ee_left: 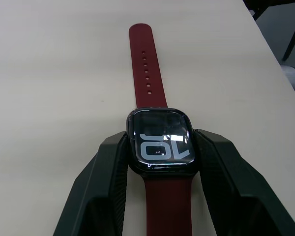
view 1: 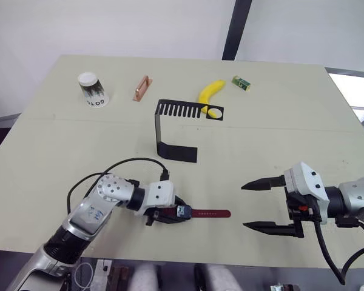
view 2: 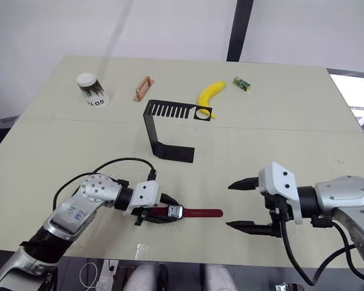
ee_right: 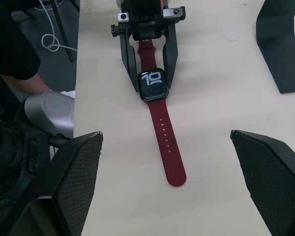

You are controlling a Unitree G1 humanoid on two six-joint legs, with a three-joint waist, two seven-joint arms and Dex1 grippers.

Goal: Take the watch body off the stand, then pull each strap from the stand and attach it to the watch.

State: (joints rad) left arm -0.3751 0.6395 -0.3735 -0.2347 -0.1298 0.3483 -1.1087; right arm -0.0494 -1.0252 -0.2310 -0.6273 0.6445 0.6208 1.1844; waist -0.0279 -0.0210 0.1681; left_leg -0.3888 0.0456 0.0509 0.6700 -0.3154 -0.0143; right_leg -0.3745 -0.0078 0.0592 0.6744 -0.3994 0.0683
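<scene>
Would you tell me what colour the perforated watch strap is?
The narrow flexible watch strap is dark red, clearest in the left wrist view.

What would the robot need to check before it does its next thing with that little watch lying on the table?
1. Watch body off the stand: ok, it lies on the table, well away from the stand.
2. Left gripper holding the watch body: ok, one finger on each side of the case.
3. Straps attached: both seem to join the case, one toward the right gripper, one back between the left fingers; whether they are locked in, cannot tell.
4. Stand's comb slots free of straps: ok.
5. Right gripper ready: ok, open and apart from the strap's free end.
6. Banana behind the stand out of the way: ok.
</scene>
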